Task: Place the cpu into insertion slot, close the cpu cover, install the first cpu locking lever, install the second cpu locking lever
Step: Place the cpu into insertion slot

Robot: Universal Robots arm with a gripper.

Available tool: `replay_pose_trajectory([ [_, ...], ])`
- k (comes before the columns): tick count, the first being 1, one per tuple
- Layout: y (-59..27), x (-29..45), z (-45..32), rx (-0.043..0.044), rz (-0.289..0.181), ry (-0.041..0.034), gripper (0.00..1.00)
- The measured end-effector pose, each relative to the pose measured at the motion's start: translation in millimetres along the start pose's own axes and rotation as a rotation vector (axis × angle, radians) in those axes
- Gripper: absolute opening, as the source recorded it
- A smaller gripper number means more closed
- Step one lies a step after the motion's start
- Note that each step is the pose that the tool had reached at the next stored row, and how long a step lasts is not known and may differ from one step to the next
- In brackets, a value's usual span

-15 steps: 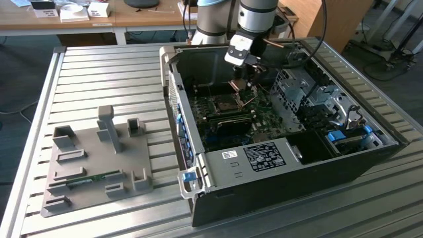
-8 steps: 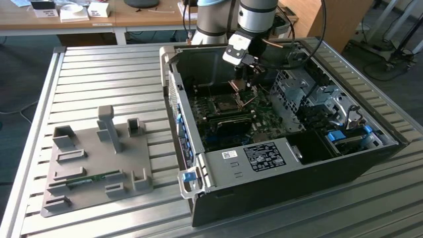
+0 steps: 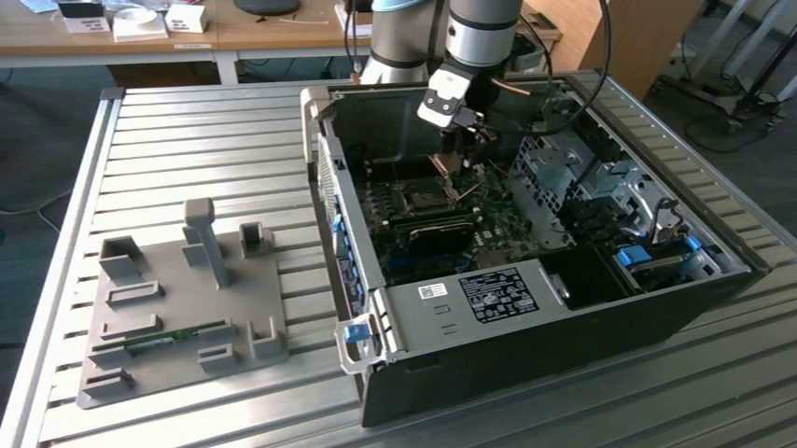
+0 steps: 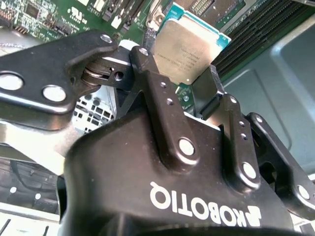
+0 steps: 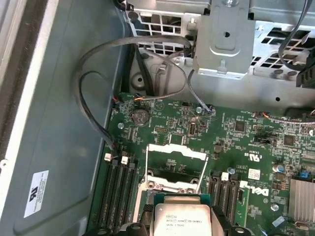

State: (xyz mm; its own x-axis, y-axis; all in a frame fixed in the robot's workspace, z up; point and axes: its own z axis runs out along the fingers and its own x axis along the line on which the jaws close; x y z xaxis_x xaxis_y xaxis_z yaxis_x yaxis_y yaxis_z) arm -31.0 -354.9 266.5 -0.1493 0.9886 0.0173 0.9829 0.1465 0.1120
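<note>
My gripper [image 4: 178, 65] is shut on the cpu [image 4: 189, 42], a flat square chip with a silvery top, pinched at two opposite edges by the black fingers [image 4: 156, 93]. In the first wrist view the cpu [image 5: 179, 219] hangs above the green motherboard [image 5: 246, 132], just short of the insertion slot [image 5: 172, 171], a dark square between the black memory slots. A thin silvery frame, apparently the cpu cover [image 5: 175, 149], stands open around the slot. In the exterior view my gripper [image 3: 454, 182] is inside the open computer case, close above and beside the insertion slot [image 3: 417, 199].
The case walls [image 3: 327, 168] and a metal drive cage [image 3: 585, 173] close in around the board. Grey cables [image 5: 98, 64] loop beside the board. A grey fixture plate [image 3: 174, 327] with small parts lies on the slatted table at the exterior view's left.
</note>
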Motion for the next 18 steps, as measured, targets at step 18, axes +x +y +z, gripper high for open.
replay_pose_trajectory([
  [18, -4.2, 0.2, 11.4, -0.0274, 0.113, -0.0152, 0.54],
])
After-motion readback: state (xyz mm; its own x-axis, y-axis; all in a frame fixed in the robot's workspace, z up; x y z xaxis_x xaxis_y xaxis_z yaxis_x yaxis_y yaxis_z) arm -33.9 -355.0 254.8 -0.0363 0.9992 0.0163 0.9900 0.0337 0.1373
